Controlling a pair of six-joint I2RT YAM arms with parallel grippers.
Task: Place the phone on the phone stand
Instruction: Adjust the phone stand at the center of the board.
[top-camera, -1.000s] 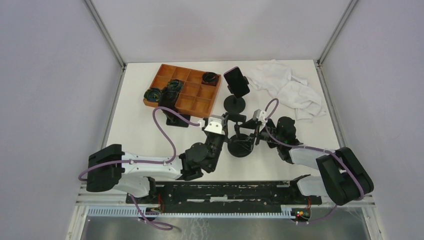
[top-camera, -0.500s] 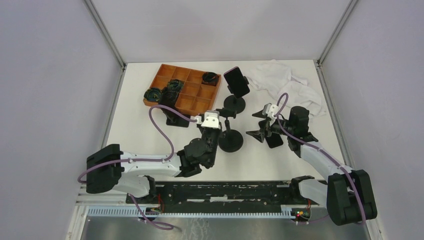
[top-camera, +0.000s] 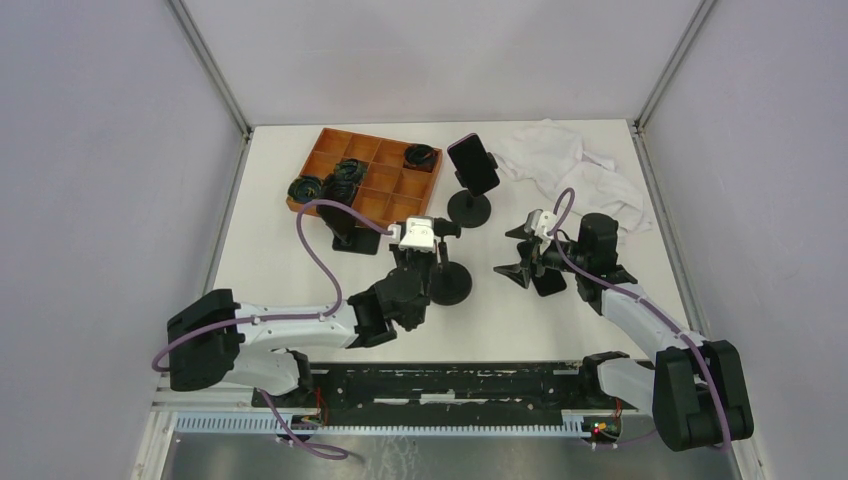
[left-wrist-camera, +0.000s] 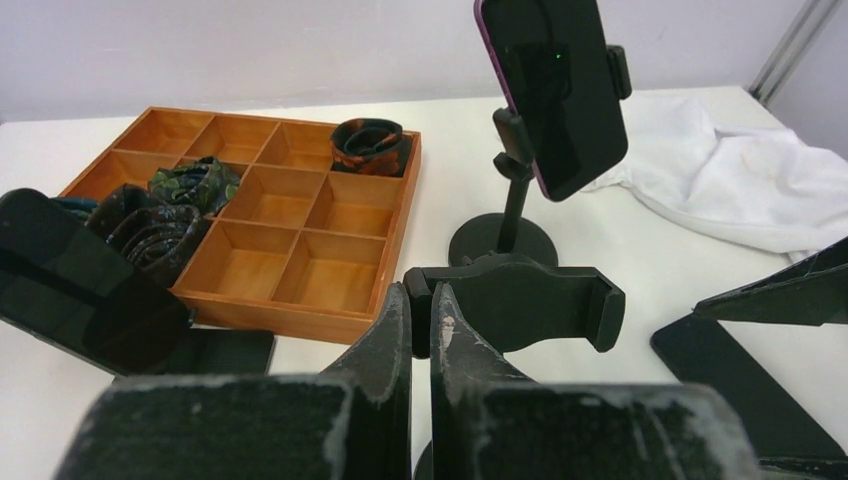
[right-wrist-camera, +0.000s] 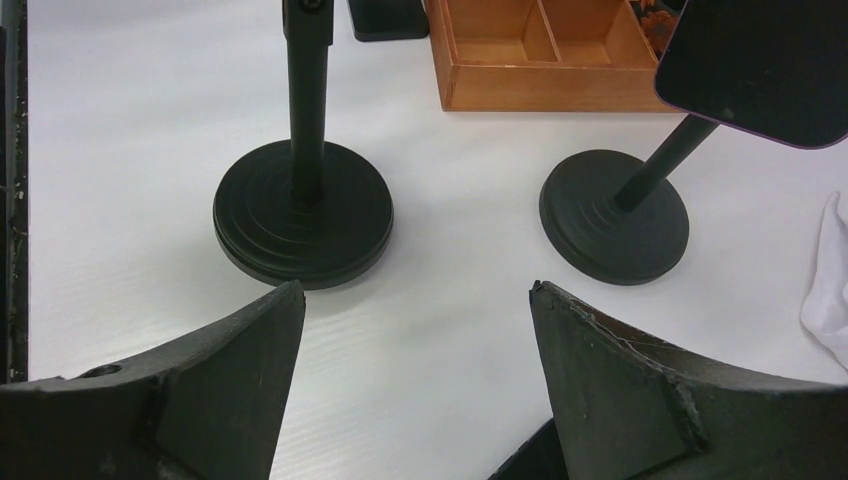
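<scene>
The empty black phone stand (top-camera: 450, 285) stands mid-table, its clamp (left-wrist-camera: 515, 305) level with my left gripper (left-wrist-camera: 420, 300). That gripper (top-camera: 428, 250) is shut on the clamp's left end. A black phone (top-camera: 548, 282) lies flat on the table to the right, also seen as the phone (left-wrist-camera: 740, 380) in the left wrist view. My right gripper (top-camera: 512, 252) hangs open well above the table by the phone's left side, holding nothing. In the right wrist view the right gripper (right-wrist-camera: 412, 290) faces the stand's base (right-wrist-camera: 303, 212).
A second stand (top-camera: 469, 208) at the back holds a purple-cased phone (top-camera: 473, 163). An orange compartment tray (top-camera: 392, 210) with dark rolled items sits back left, another propped phone (left-wrist-camera: 80, 300) before it. A white cloth (top-camera: 580, 175) lies back right.
My right gripper has come off the empty stand, swung right and stayed wide open by the flat phone. My left gripper has drawn the stand to the left.
</scene>
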